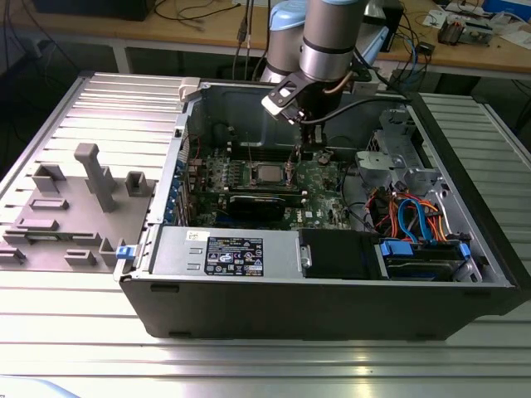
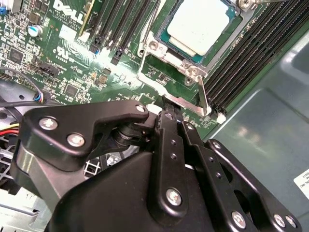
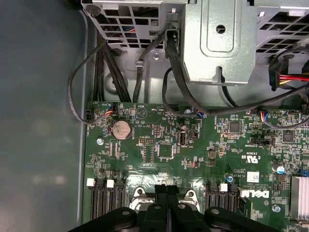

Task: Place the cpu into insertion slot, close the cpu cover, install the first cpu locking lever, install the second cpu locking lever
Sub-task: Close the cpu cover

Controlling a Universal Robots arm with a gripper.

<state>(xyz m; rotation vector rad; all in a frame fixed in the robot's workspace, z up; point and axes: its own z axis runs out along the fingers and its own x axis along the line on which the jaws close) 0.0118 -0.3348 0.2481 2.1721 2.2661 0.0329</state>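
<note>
The cpu (image 2: 203, 24), a small square chip with a pale metal top, lies flat in the insertion slot (image 1: 251, 175) on the green board. The cpu cover (image 2: 223, 47) stands open beside the chip as a grey frame. A thin silvery locking lever (image 2: 203, 94) runs along the socket's edge. My gripper (image 2: 171, 112) is shut, and its black fingertips rest at the free edge of the raised cpu cover. In the exterior view the gripper (image 1: 303, 152) hangs straight down just to the right of the cpu (image 1: 267, 173). In the first wrist view the gripper (image 3: 166, 187) has its fingers pressed together over the board.
Black memory slots (image 2: 241, 63) flank the socket. A long black card (image 1: 261, 203) lies in front of it. A metal drive cage (image 3: 217, 38) with black cables (image 3: 101, 63) stands close by. The case walls (image 1: 332, 307) enclose the board. Grey fixtures (image 1: 91, 178) stand on the table.
</note>
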